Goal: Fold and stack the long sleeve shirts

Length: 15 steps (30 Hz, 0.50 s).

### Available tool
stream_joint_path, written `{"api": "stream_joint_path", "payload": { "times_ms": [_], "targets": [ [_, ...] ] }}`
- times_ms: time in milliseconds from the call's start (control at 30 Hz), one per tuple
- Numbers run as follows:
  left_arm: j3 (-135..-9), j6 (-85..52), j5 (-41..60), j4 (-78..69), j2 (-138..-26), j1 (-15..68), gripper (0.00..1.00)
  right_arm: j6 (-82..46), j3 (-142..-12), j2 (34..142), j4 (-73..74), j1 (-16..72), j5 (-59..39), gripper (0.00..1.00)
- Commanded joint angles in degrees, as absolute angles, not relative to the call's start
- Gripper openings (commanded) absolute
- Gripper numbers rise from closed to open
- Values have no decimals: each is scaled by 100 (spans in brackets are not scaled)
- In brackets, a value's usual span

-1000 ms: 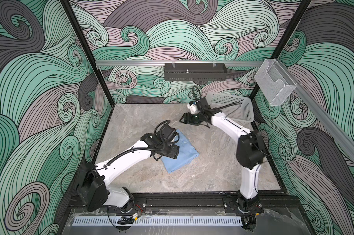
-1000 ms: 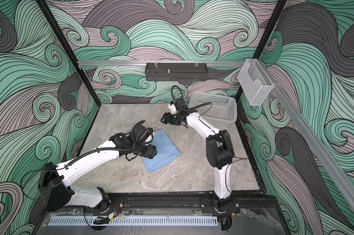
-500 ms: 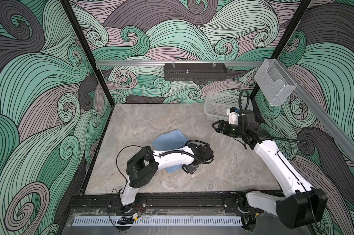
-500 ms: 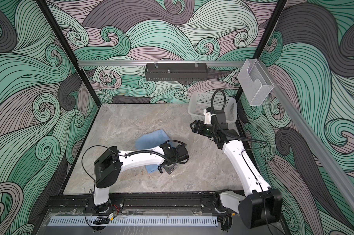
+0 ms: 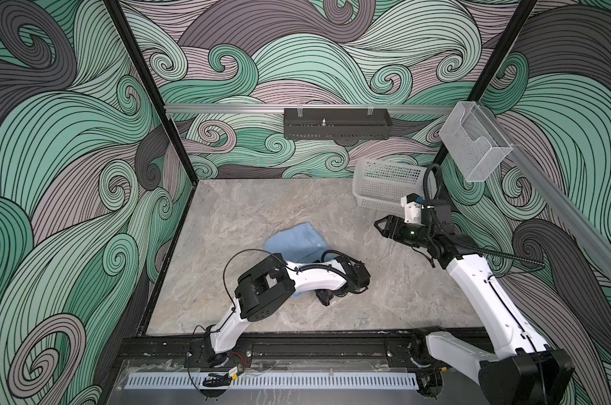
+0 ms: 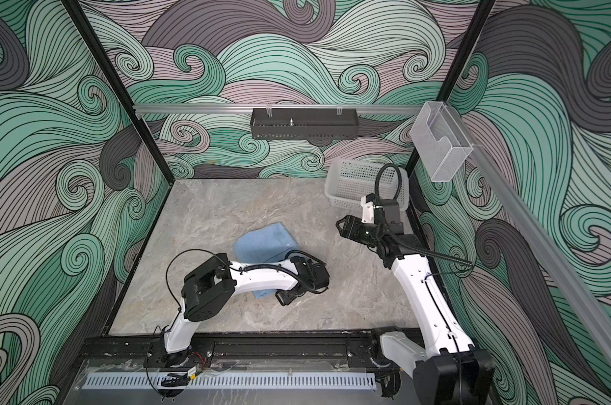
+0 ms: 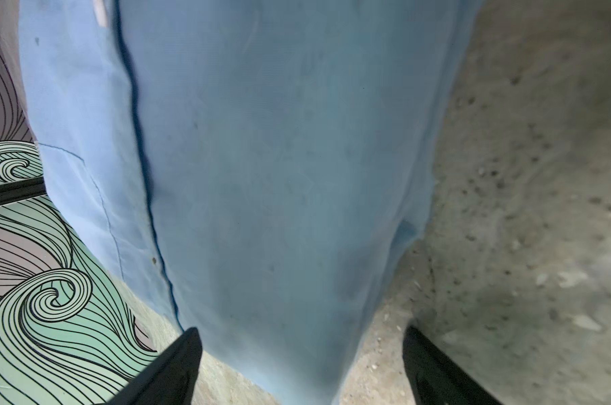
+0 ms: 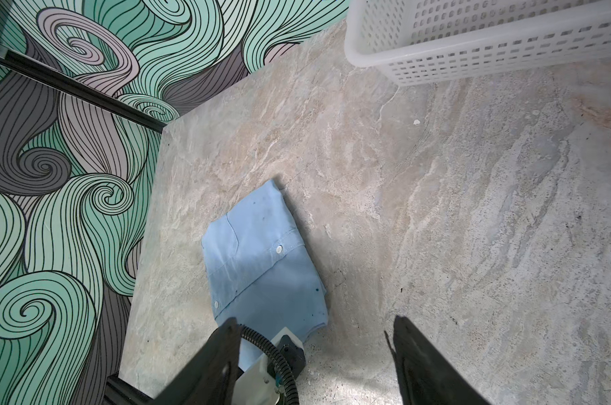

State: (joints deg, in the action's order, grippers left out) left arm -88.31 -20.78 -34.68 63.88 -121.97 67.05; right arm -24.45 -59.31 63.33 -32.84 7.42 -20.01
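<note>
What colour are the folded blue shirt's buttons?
White buttons on the light blue shirt; best in right wrist view.

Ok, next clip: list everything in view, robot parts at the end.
shirt: one, light blue, folded, middle of the table
basket: one, white perforated, far right corner of the table
tray: one, black, on the back wall rail
holder: one, clear plastic, on the right wall rail
table: one, grey marbled, floor of the cell
left gripper: one, black, open, low at the shirt's near edge
right gripper: one, black, open and empty, near the basket
</note>
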Motion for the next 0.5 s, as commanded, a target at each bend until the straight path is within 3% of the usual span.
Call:
{"api": "stream_joint_path", "payload": {
  "times_ms": [0,133,233,467],
  "targets": [
    [-8810,-2073,-3818,6362,-12364,6699,92,-2417,-5889,6323,-3278,712,-2109,69],
    [-8857,-1873,-4334,6283,-12672,6604,92,-2446,-5875,6379,-3200,712,-2149,69],
    [-8883,-1668,-4416,6150,-12912,6450,85,-2472,-5869,6414,-3170,712,-2162,69],
    [-8679,-1110,-3985,5620,-13017,6152,44,-2462,-5862,6432,-3166,705,-2163,69]
  ]
}}
